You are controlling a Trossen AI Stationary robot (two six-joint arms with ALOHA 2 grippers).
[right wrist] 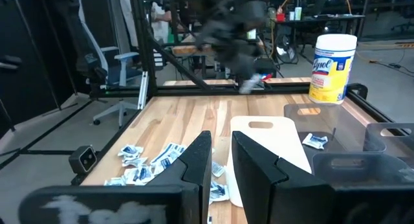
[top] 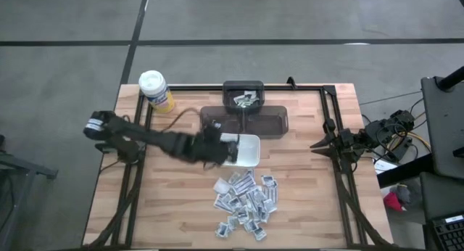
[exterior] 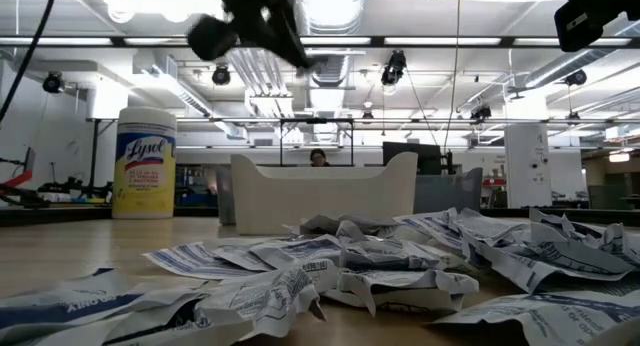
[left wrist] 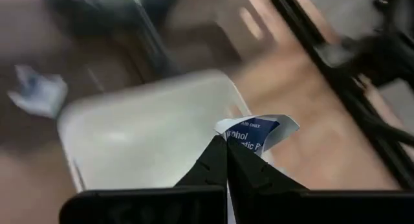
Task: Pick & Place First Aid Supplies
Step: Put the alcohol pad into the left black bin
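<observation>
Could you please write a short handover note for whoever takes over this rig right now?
Left gripper: shut on one packet, over the white dish.
Right gripper: waiting at the table's right edge, holding nothing, fingers a little apart.
Packets: most are in a pile on the table in front of the dish; a few are in the small dark bin at the back.
Done: a few packets binned.
Left: place the held packet, then clear the pile.

Grey concrete floor (top: 290, 15); ceiling strip lights (exterior: 420, 41).
</observation>
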